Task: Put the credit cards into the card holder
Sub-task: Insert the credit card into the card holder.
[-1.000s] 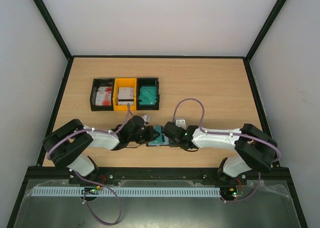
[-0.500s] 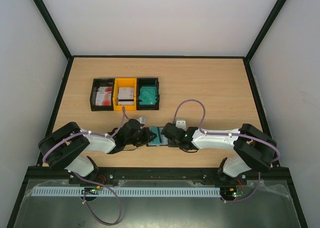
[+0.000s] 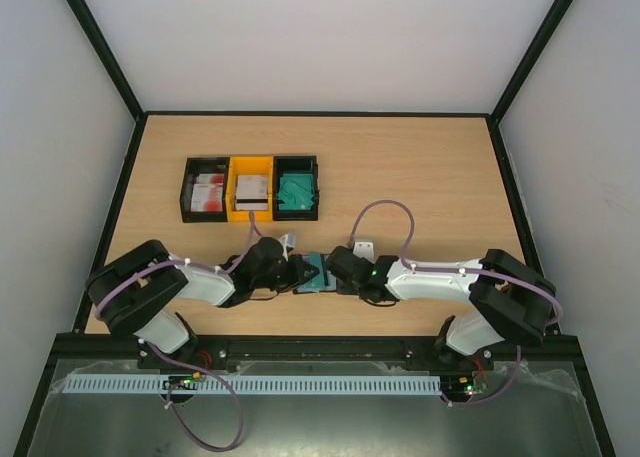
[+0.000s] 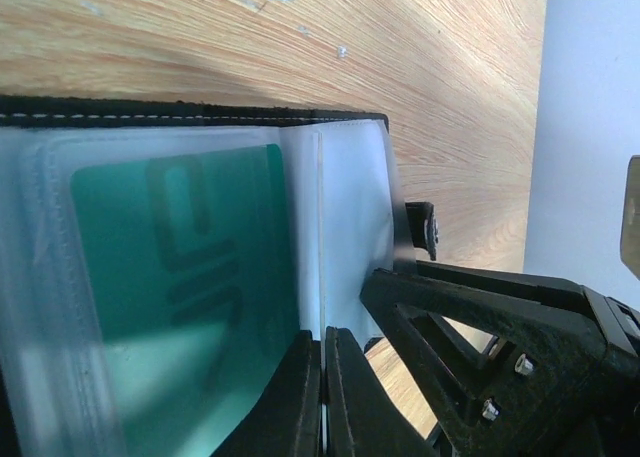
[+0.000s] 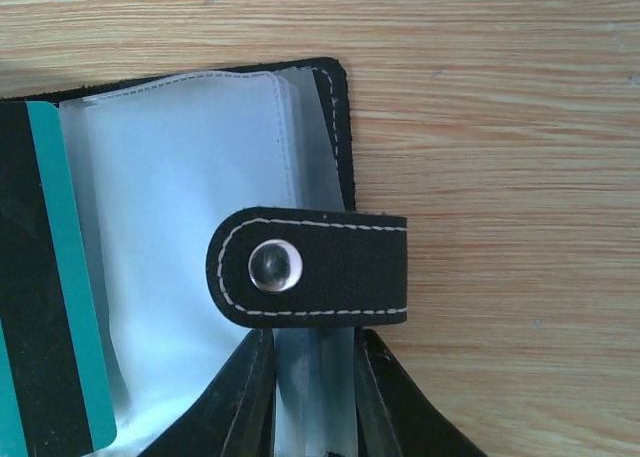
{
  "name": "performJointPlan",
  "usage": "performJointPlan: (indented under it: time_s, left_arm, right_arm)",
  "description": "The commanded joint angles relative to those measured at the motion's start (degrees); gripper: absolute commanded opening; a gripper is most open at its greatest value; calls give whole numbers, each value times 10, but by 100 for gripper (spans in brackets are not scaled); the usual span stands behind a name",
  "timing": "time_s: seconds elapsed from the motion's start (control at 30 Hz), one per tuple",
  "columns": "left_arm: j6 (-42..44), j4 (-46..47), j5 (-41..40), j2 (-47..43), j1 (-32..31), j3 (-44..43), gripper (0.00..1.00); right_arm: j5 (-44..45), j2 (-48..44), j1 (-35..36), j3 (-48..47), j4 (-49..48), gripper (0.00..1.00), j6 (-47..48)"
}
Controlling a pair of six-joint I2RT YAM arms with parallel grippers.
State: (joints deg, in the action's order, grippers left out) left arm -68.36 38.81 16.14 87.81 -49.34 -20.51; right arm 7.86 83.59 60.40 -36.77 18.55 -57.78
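Note:
The black card holder [image 3: 313,274] lies open on the table between my two grippers, with a teal credit card [image 3: 316,270] showing in it. In the left wrist view the teal card [image 4: 190,247] sits inside a clear sleeve of the holder [image 4: 200,110], and my left gripper [image 4: 322,335] is shut on the sleeve's edge. In the right wrist view my right gripper [image 5: 312,342] is shut on the stack of clear sleeves just below the closure tab [image 5: 330,267]. The teal card's edge [image 5: 70,277] shows at the left. From above, the left gripper [image 3: 290,274] and right gripper [image 3: 336,273] face each other.
Three bins stand in a row at the back left. A black bin [image 3: 205,192] holds red-and-white cards, a yellow bin [image 3: 252,189] holds white cards, and a black bin [image 3: 297,190] holds teal cards. The right gripper's frame [image 4: 500,327] is close to the left fingers.
Both grippers stay on the card holder. The left arm drew back a little to the left, then came in again. The holder shifted slightly and more of the teal card shows.

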Motion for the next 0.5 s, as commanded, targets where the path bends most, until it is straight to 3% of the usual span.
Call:
performJointPlan:
  time_s: [0.0,0.47]
  left_arm:
    - [-2,36,7,16,-3,-5,2]
    - [-59,84,16,79,-10,8,3]
  right_arm:
    - [-10,15,-1,26,2,18,-9]
    - [-16,6,-1,34,-10,18,-17]
